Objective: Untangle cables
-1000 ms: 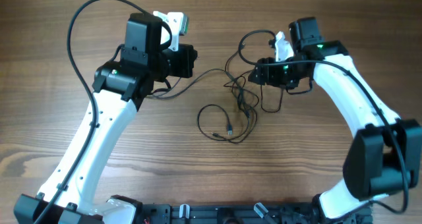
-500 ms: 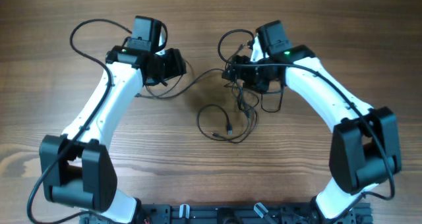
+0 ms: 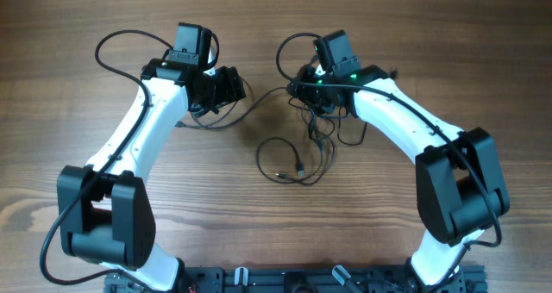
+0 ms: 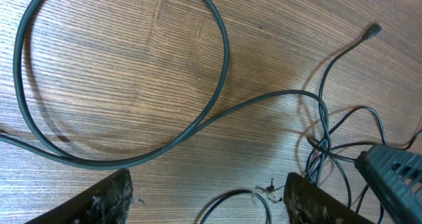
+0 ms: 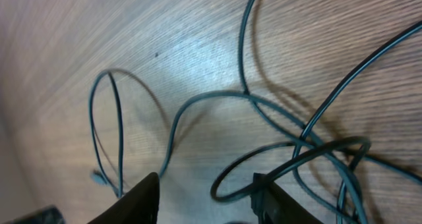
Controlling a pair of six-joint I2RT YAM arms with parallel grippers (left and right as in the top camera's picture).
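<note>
Slack is what this step seems to call for; the cables (image 3: 312, 121) lie on the table (image 3: 414, 34) between the two arms, bunched into a knot (image 3: 316, 131) just below the right gripper (image 3: 302, 90); a loose loop (image 3: 260, 158) lies nearer the robot's base, with a plug (image 3: 299, 169) inside it. One long cord (image 3: 261, 97) runs from the knot across to the left gripper (image 3: 231, 84) and curls in a wide ring (image 4: 132, 161) under that wrist; the fingers (image 4: 109, 197) there stand apart and grip nothing, with wood and a small curl of cord between them. The right gripper is apart too; its fingers (image 5: 142, 197) sit low over crossing strands (image 5: 277, 147), closed on none of them.

To do this well, I judge that each gripper should take a single strand, not a bundle; two cords pinched together would only drag the knot along whole. The right one looks best placed to close on one strand at the knot's edge; the left could take the long cord just beside its ring; then they would draw apart slowly and low over the wood, so the crossings open rather than cinch. The thin cords may slip from the pads, so a square, centred grip matters; the loose loop and its plug are better left lying, since a snagged plug would tighten the knot.
</note>
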